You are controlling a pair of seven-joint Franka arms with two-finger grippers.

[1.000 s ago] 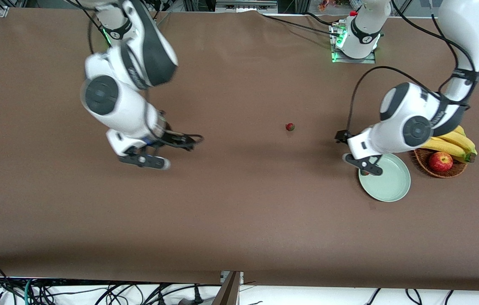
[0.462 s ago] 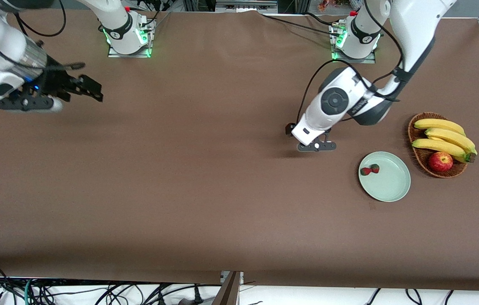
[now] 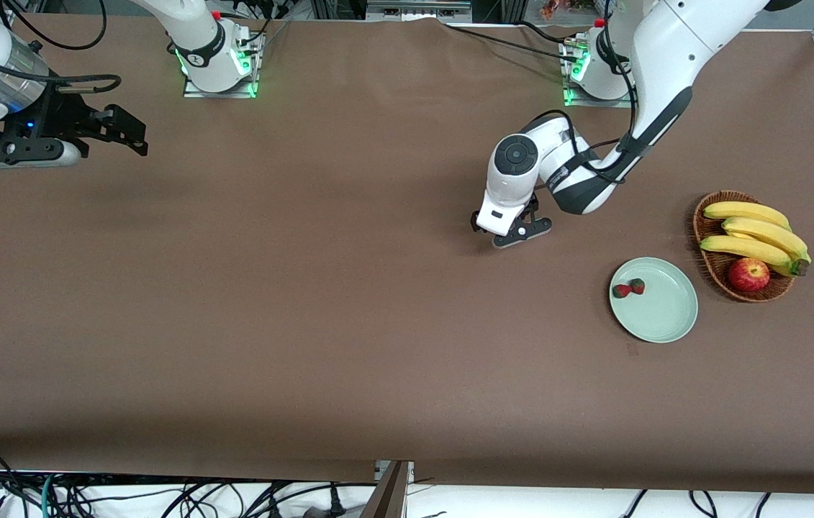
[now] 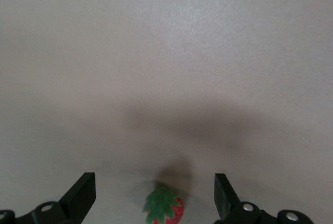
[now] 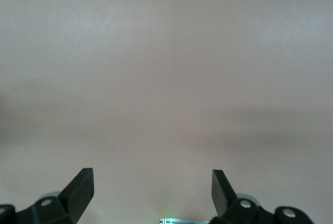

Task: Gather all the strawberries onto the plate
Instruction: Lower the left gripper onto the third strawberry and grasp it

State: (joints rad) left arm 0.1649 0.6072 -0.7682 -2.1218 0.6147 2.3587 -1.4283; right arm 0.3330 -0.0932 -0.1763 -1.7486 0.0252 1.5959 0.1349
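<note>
Since half a second ago, the left tool [image 3: 511, 232] has shifted over the third strawberry [image 4: 164, 209], spread wide. Two strawberries [image 3: 628, 288] lie in the plate [image 3: 666, 320], lower right. The right tool [image 3: 119, 133], wide, waits upper left.

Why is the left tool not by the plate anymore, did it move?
Yes. The left tool has gone from over the plate toward the right arm's end of the table. It is open above the last strawberry.

The strawberries [image 3: 628, 288] were red with green tops, the plate [image 3: 666, 316] pale green, and the tabletop [image 3: 349, 324] plain brown.
</note>
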